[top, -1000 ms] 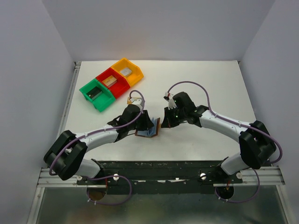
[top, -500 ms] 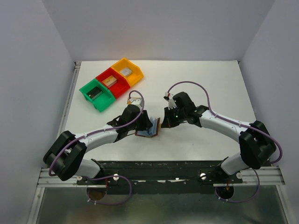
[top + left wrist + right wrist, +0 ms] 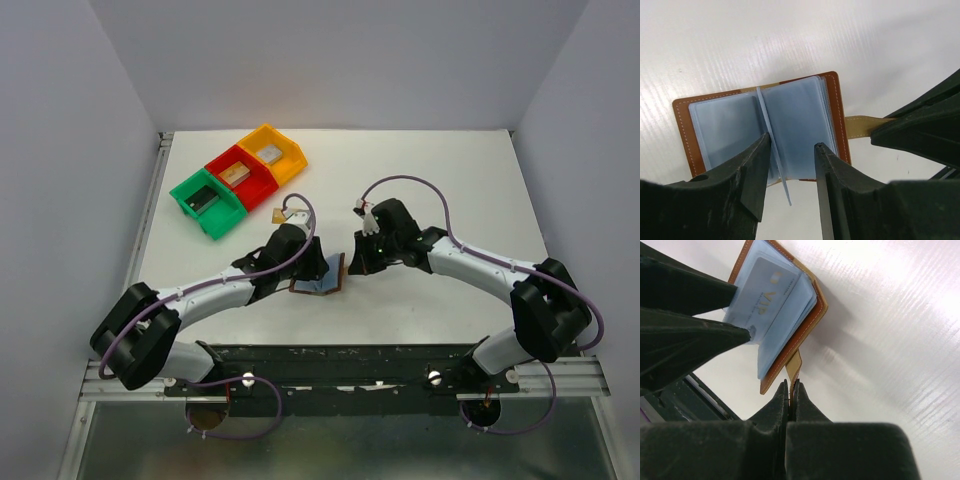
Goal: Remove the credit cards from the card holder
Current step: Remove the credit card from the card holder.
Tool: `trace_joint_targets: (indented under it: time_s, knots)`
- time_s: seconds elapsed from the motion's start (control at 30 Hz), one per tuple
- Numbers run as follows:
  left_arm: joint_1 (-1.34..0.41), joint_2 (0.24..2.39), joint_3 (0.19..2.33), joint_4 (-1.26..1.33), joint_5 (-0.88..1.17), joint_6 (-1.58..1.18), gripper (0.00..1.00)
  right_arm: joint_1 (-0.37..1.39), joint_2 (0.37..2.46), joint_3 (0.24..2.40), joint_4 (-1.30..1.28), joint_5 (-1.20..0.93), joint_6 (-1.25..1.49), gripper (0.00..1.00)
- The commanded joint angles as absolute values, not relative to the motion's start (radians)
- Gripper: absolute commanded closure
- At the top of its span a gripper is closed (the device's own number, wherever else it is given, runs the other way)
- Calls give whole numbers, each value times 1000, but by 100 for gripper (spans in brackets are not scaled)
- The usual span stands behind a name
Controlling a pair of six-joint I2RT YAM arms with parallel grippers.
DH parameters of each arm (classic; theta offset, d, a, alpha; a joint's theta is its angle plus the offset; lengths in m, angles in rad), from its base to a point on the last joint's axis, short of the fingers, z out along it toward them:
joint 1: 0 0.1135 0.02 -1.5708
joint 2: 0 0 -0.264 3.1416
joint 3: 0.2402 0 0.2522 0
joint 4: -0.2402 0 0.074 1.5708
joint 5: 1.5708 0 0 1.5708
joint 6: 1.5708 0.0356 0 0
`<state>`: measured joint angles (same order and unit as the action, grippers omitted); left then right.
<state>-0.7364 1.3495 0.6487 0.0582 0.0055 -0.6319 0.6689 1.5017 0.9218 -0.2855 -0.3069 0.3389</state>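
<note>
Card holder (image 3: 800,117) beneath left end effector (image 3: 792,143)

Your left arm (image 3: 215,290) has kept its gripper almost in place, and its elbow has dropped toward the near edge. The left gripper (image 3: 792,145) has let its jaws out slightly wider, and it now straddles one loose clear sleeve. From above, the card holder (image 3: 320,283) looks flatter and darker than it did. A small tan card (image 3: 279,213) behind the wrist now shows more plainly.

On table (image 3: 450,180), card holder (image 3: 318,284); bins (image 3: 240,176) behind it, leftward
</note>
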Motion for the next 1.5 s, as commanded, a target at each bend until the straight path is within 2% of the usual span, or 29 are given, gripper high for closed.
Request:
trace_joint_targets:
  time_s: [0.0,0.17,0.4,0.53,0.73,0.83,0.97,1.07,1.13,1.2,1.27,1.37,1.47]
  knots:
    - [-741,1322,660,32,-48,-618,48,661,1497,900,-284,-276,339,100]
    - [-741,1319,657,8,-83,-626,48,658,1494,899,-284,-270,339,100]
    - [-741,1246,664,-170,-311,-666,46,653,1493,902,-298,-255,339,100]
    - [-739,1172,638,-155,-357,-667,46,653,1493,908,-305,-245,334,100]
    - [-738,1163,611,-20,-241,-640,47,653,1494,908,-302,-253,333,100]
    - [-738,1218,604,76,-123,-638,47,653,1494,908,-304,-252,334,100]
    - [-738,1321,638,78,-64,-641,50,653,1503,922,-351,-197,351,99]
    - [-738,1350,637,71,-71,-653,52,652,1496,937,-405,-108,368,83]
    - [-738,1347,627,68,-84,-660,52,653,1483,956,-448,-40,370,65]
    - [-738,1338,620,61,-103,-666,52,655,1467,974,-486,-5,368,54]
    - [-735,1328,614,57,-120,-669,52,653,1454,1009,-534,44,361,49]
    - [-732,1316,600,67,-126,-680,53,653,1419,1043,-548,41,350,47]
    - [-730,1313,592,90,-120,-684,52,653,1379,1034,-482,-62,348,47]
